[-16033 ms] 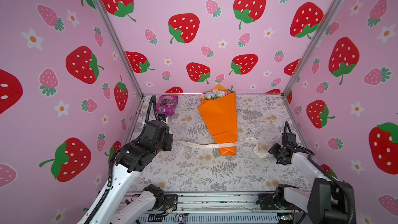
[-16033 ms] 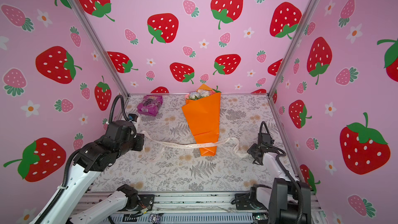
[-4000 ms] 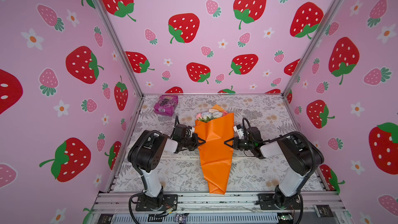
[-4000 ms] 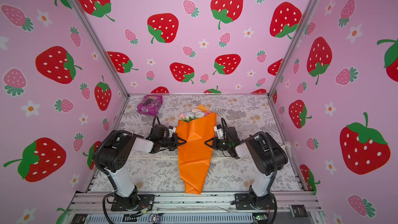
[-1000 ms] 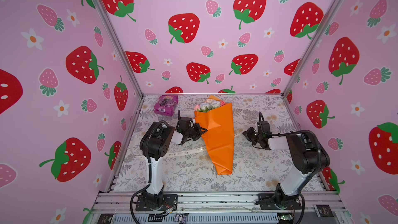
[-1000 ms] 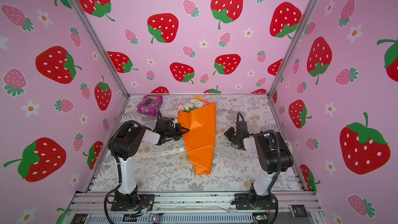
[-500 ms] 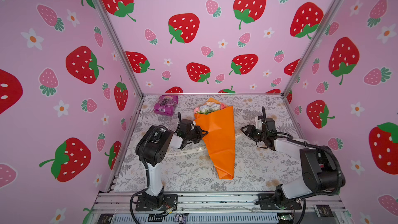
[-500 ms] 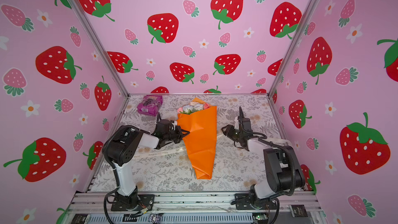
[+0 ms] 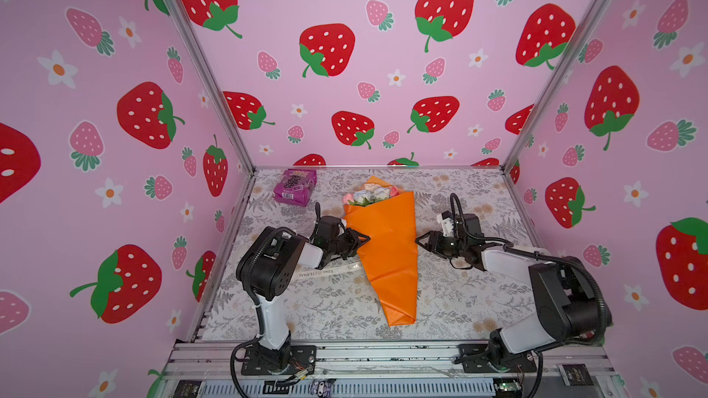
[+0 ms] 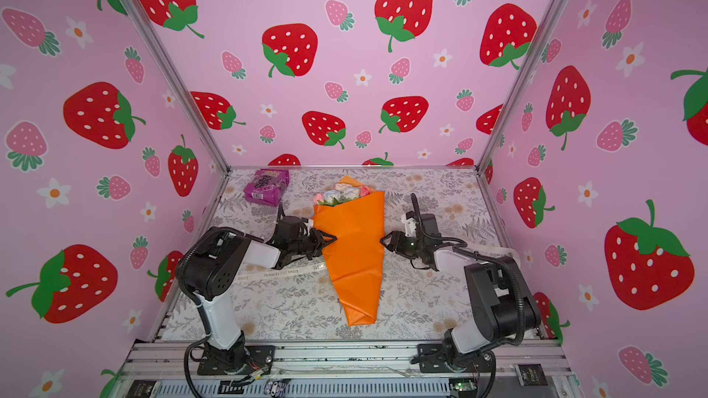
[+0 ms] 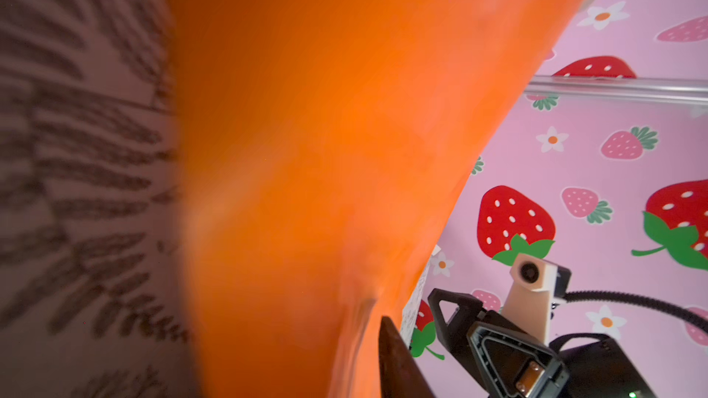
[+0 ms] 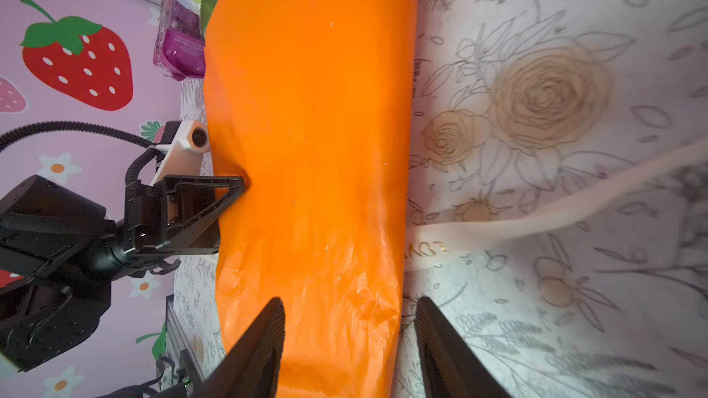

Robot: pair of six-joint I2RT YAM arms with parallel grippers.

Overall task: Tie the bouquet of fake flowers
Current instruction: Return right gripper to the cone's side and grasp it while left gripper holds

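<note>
Both top views: bouquet of fake flowers (image 9: 387, 262) lies centre of the worktop (image 9: 459, 300), heads toward the far edge, left claw (image 9: 359, 240) at its side. Left wrist: orange blur, can't tell if it's pinching. Right wrist: right claw (image 12: 350, 335) gapes, empty. Looks light, crinkly, slippery, so I'd grip the narrow stem end.

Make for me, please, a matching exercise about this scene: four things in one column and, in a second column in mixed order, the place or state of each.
Things
1. bouquet of fake flowers
2. purple snack packet
3. cream ribbon
4. right end effector

Places or states
A. open, at the bouquet's right side
B. in the far left corner of the table
C. flat on the table, passing under the bouquet
D. lying in the middle of the table, flower heads at the far end

Pairs: 1-D, 2-B, 3-C, 4-A
</note>
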